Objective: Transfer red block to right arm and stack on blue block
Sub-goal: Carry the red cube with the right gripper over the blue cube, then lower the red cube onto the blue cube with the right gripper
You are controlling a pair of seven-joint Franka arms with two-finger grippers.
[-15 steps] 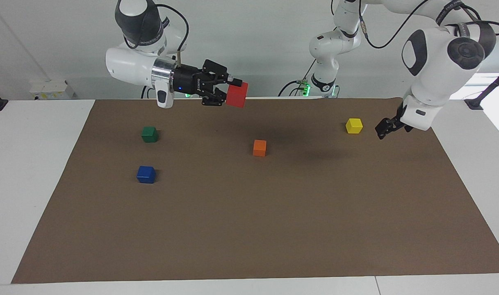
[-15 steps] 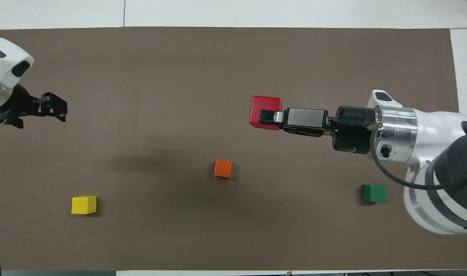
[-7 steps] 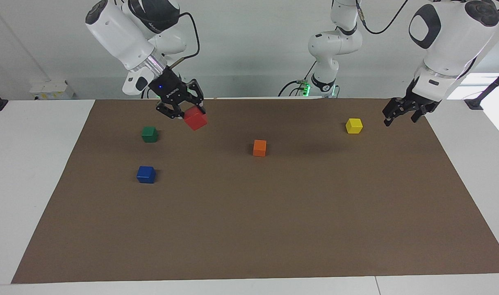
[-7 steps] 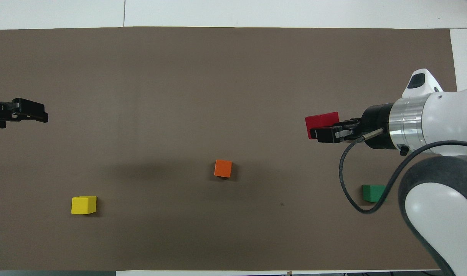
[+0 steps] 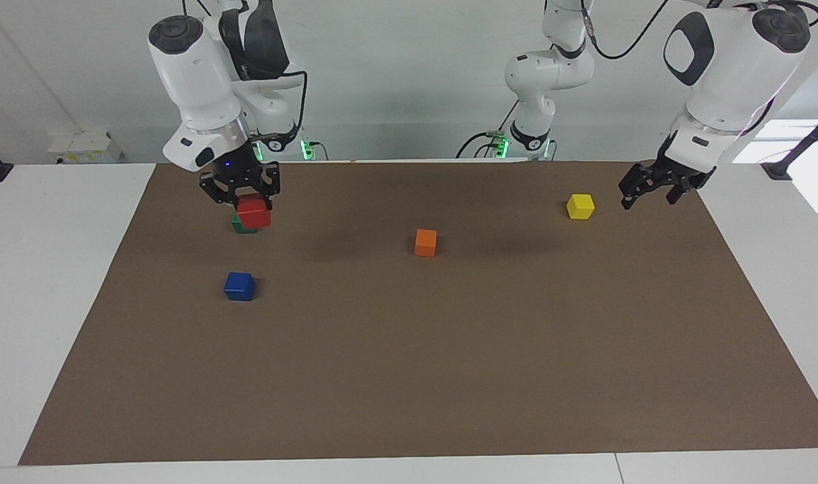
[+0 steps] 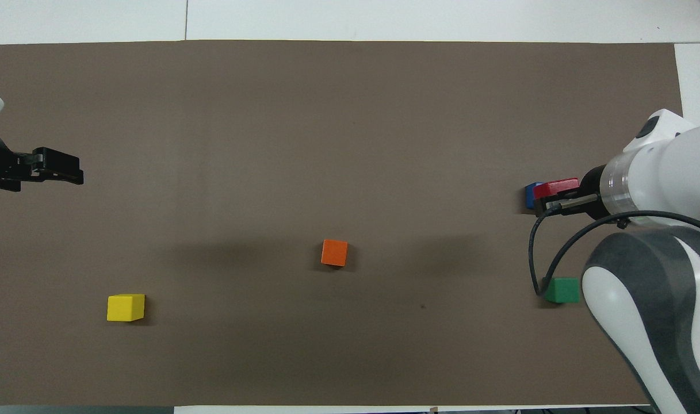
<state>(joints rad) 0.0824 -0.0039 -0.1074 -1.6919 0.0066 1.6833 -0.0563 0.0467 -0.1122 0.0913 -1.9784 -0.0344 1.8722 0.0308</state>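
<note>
Red, bright and glossy, the small red cube (image 5: 254,212) hangs in the air with its faces turned a little off square, pinched between the black jaws of the right gripper (image 5: 241,195), which are closed tight on it from above. No writing on the cube can be read. In the facing view it hangs in front of the small green cube (image 5: 242,228), hiding most of it; from overhead it overlaps the small deep blue cube (image 6: 531,195). That blue cube sits on the brown mat (image 5: 409,349) covering the white counter (image 5: 52,282), farther from the robots than the green one. Out toward the middle lies a small orange cube (image 5: 425,243), and on the left arm's side a small yellow cube (image 5: 580,206). Near the mat's edge, the left gripper (image 5: 654,188) waits in the air, jaws spread and holding nothing.
</note>
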